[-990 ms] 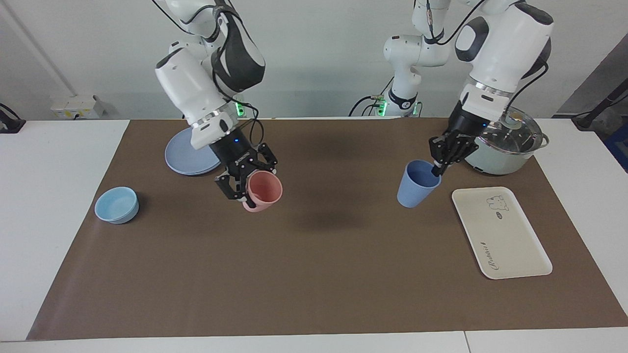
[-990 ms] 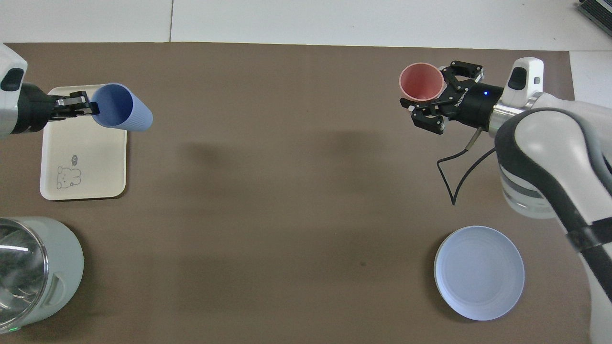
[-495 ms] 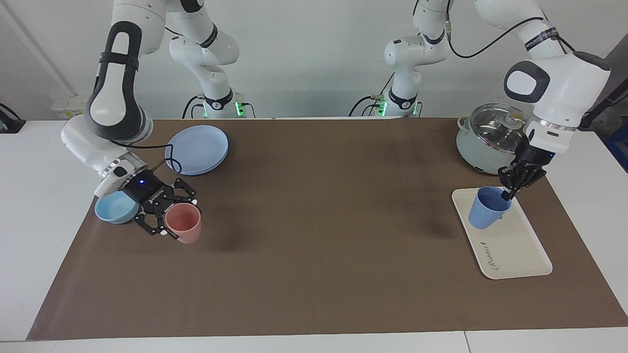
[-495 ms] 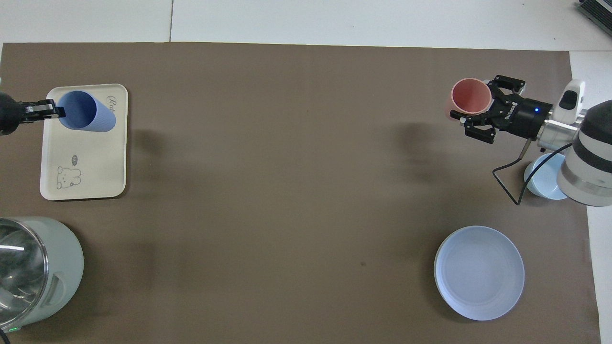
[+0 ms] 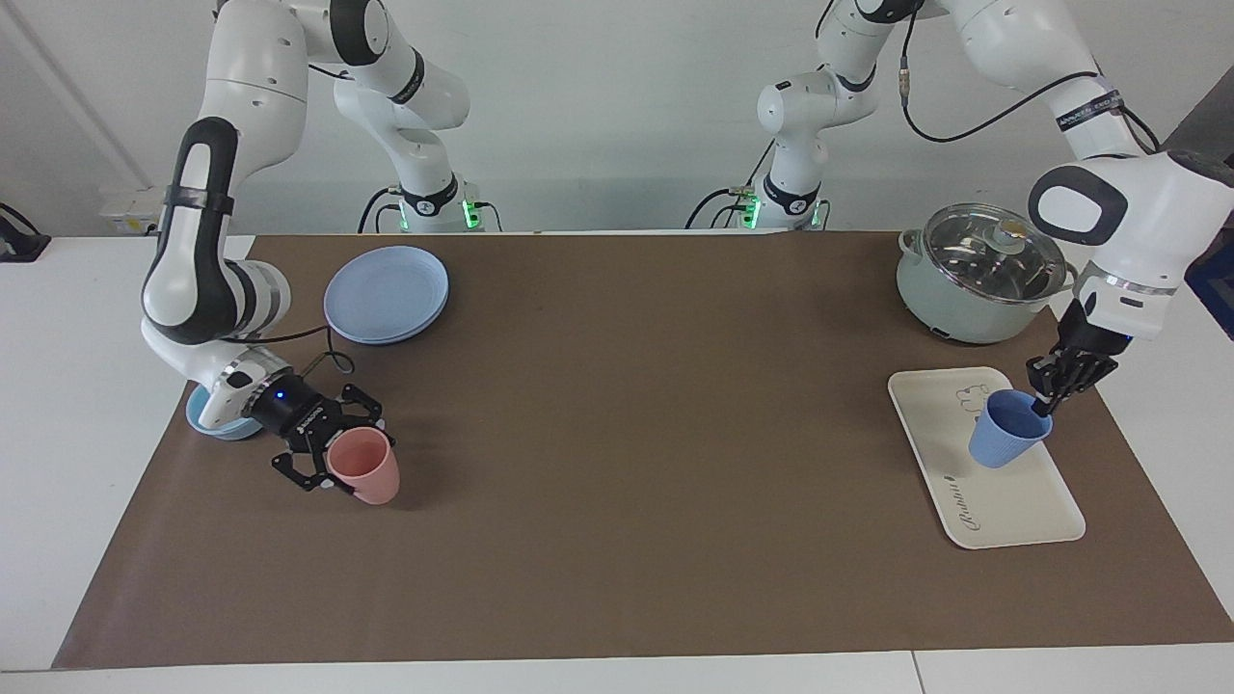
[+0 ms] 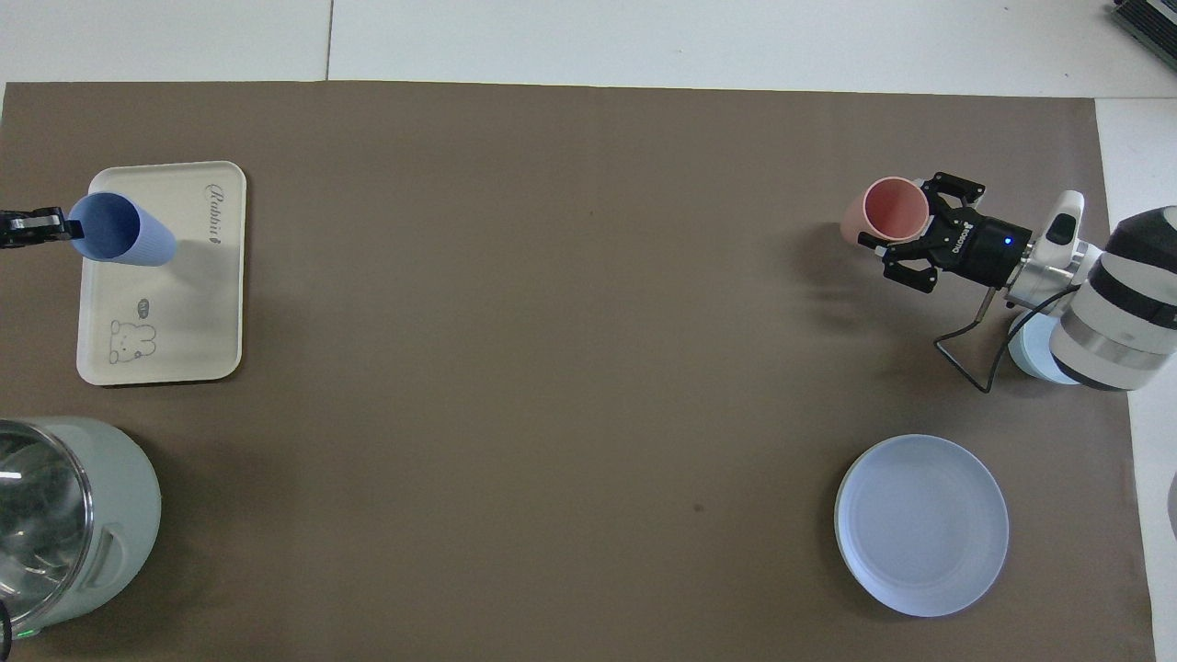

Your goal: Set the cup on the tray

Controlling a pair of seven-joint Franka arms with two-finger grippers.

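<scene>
Left claw [image 5: 1043, 403] clenched on my light, stiff cup's [image 5: 1007, 441] rim at two o'clock, tilted over the tray [image 5: 1022, 511]; rim-pinch suits it

A plain white wall [image 5: 617, 116] is seen at the robots' end of a white table [image 5: 96, 434]. Most of the tabletop is covered by a matte brown rectangular mat [image 5: 627, 501]. A white socket box [image 5: 145, 207] is mounted low on the wall. Soft, even light is cast.

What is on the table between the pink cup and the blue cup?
Nothing: only bare brown mat lies between the pink cup and the blue cup, clearest in the overhead view.
</scene>
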